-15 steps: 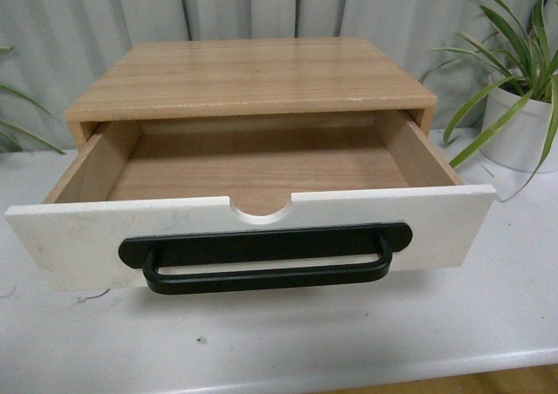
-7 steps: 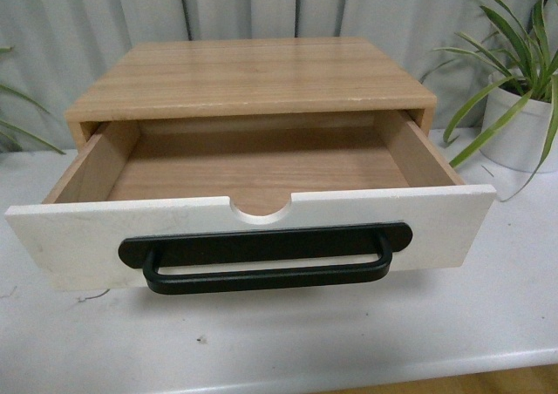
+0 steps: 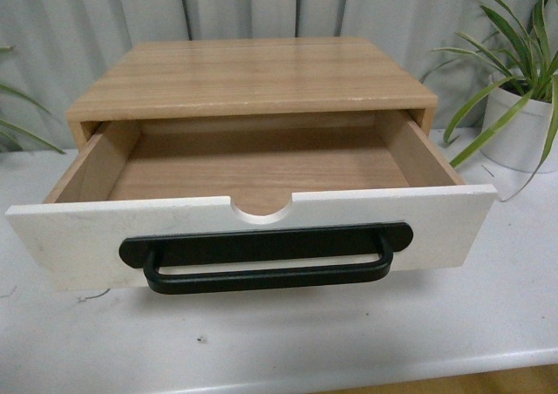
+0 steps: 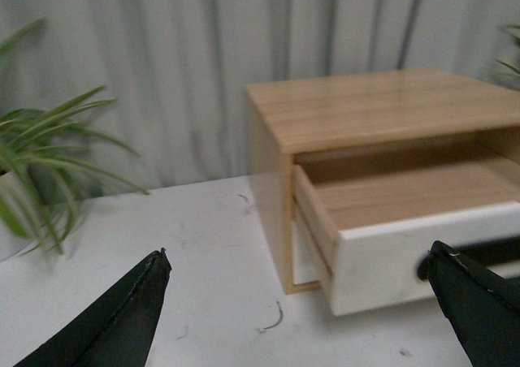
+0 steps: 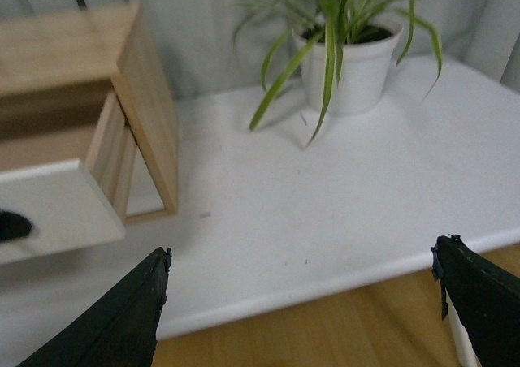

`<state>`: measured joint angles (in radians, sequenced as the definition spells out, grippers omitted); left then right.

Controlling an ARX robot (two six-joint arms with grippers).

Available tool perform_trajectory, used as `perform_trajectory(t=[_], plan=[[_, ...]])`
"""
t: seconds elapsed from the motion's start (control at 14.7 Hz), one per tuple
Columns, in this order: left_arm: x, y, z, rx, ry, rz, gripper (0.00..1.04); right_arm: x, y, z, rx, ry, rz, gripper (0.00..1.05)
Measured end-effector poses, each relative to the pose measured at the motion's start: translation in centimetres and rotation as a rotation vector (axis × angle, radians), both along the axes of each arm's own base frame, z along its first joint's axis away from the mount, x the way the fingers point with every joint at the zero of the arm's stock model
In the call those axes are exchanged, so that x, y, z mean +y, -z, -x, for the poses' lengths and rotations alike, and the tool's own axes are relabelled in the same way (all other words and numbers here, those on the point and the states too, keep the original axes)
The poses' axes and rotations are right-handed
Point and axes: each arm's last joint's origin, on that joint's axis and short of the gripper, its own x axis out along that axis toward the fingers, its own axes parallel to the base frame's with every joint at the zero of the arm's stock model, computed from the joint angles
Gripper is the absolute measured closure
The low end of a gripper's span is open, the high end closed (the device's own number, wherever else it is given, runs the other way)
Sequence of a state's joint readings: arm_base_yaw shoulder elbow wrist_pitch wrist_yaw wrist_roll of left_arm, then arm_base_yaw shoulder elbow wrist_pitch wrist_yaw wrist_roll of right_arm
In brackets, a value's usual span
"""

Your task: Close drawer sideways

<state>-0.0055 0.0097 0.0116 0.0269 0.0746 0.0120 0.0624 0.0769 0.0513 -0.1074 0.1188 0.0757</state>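
1. The drawer [image 3: 261,228] stands pulled far out of its cabinet [image 3: 253,76] on the table [image 3: 349,342].
2. My left hand [image 4: 298,252] and right hand [image 5: 302,247] are spread wide, empty.
3. I should press the white front evenly, keeping it square.

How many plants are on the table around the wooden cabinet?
2. One plant in a white pot stands right of the cabinet; the other plant is left of it, with only leaf tips in the front view. Others may lie outside the frames.
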Motion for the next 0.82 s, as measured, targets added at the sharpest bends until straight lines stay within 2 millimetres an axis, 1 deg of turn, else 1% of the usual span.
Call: perform_trajectory(t=[0.07,0.14,0.2,0.27,0.34,0.41,0.48,0.54,0.61,0.68,0.75,0.82], plan=[[-0.7,0.2,0.0,0.010,0.099,-0.070,0.07,0.7,-0.4,-0.9,0.083,0.007,-0.001,0.06],[-1.4,0.4,0.0,0.010,0.224,-0.192,0.07,1.9,-1.4,-1.8,0.134,-0.071,0.069,0.06],[-1.6,0.2,-0.3,-0.043,0.262,-0.347,0.07,3.1,-2.1,-2.6,0.195,-0.163,0.211,0.06],[-1.8,0.6,-0.7,-0.051,0.313,-0.514,0.07,4.3,-1.6,-3.4,0.277,-0.274,0.390,0.06],[-2.0,0.8,-1.1,-0.078,0.342,-0.626,0.07,5.1,-0.9,-3.7,0.329,-0.350,0.526,0.06],[-2.2,1.1,-1.6,-0.107,0.375,-0.781,0.07,6.0,0.0,-4.0,0.385,-0.437,0.684,0.06],[-2.4,1.4,-2.2,-0.141,0.398,-0.942,0.07,6.8,0.8,-4.2,0.406,-0.510,0.818,0.06],[-2.8,1.5,-3.1,-0.205,0.398,-1.098,0.07,7.8,1.1,-4.6,0.385,-0.565,0.921,0.06],[-3.2,1.6,-4.0,-0.268,0.382,-1.209,0.07,8.7,1.4,-5.0,0.360,-0.599,1.006,0.06],[-3.7,2.4,-5.2,-0.308,0.373,-1.300,0.07,9.4,1.8,-5.6,0.346,-0.621,1.081,0.06],[-4.1,4.1,-6.2,-0.270,0.408,-1.345,0.07,10.1,2.3,-5.9,0.346,-0.651,1.120,0.06],[-4.2,8.5,-6.4,-0.076,0.581,-1.381,0.07,11.1,3.0,-6.3,0.353,-0.710,1.172,0.06]])
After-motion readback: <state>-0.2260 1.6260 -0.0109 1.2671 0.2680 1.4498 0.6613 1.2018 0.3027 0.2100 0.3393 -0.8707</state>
